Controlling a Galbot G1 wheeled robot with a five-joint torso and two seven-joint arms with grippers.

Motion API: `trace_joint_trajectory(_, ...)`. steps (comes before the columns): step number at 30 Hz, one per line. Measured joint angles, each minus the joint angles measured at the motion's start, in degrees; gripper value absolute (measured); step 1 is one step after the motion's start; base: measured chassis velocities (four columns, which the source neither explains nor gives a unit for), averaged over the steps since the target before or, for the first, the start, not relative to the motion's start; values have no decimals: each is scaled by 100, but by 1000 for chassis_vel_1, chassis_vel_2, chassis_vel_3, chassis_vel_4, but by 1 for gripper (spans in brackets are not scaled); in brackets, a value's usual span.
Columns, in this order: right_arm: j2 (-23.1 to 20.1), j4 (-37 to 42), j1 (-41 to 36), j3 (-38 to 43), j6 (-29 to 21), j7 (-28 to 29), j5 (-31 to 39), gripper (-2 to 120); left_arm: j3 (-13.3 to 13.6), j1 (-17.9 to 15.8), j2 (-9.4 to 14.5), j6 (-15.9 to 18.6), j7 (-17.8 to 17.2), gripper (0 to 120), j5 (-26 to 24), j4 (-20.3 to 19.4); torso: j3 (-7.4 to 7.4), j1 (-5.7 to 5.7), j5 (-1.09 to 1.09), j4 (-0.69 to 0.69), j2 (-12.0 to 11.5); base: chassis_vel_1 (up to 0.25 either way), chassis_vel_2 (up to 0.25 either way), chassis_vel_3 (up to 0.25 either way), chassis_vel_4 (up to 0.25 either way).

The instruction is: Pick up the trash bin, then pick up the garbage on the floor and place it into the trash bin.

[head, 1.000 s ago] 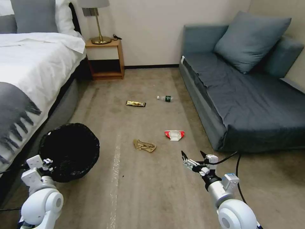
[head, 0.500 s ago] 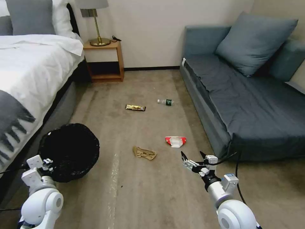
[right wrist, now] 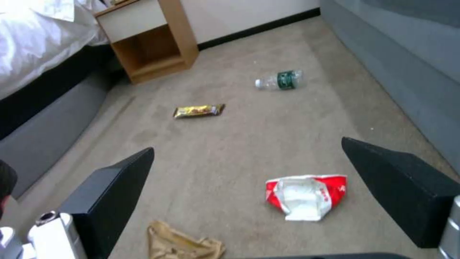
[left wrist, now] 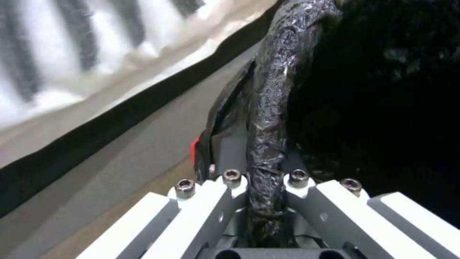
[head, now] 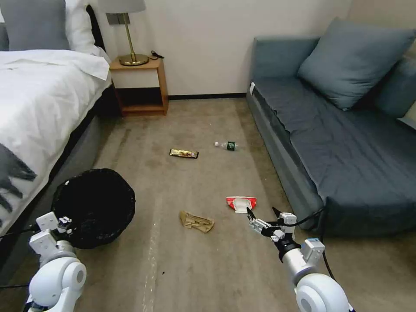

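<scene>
Since the earlier frames the whole head view has shifted, so the camera has moved with the robot: the litter now sits lower in the picture and nearer the right arm, while both arms keep the same places in view.

The right gripper (head: 261, 215) is held out low and forward over the tan carpet floor (head: 195, 268), its two black fingers (right wrist: 113, 196) spread wide with nothing between them. The red-and-white flat packet (head: 241, 203) lies on the carpet just ahead of the fingertips, apart from them (in the right wrist view it falls between the two fingers' lines, nearer the far one). The crumpled tan paper (head: 196, 221) lies near the packet, toward the robot's left. Farther off, well apart from the gripper, lie the gold-black snack bar wrapper (head: 184, 153) and the small clear bottle with a green label (head: 227, 145), the bottle on its side near the grey-blue sofa (head: 338, 143).

The left gripper (left wrist: 264, 196) is at the robot's lower left, clamped on the rim of the small round bin lined with crinkly black plastic (head: 93, 207); the left wrist view shows the bag-wrapped rim pinched between its fingers. The bin is beside the white-covered bed (head: 39, 108).
</scene>
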Motion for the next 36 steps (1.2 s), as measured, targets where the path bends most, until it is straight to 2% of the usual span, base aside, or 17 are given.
trace_joint_trajectory(29,108,-220,-21,-68,108,-162,-254,100,-9,36,46,127,18,3,-35,93,1,0,0,0,0,-97,95,101,-102)
trace_joint_trajectory(32,36,-250,34,-57,83,-155,-238,100,-10,38,84,122,27,3,-51,100,0,0,0,-1,0,0,0,0,0)
trace_joint_trajectory(36,-353,-364,349,-42,-30,-145,-63,100,-12,47,148,98,46,3,-96,101,0,0,1,-1,0,0,0,0,0)
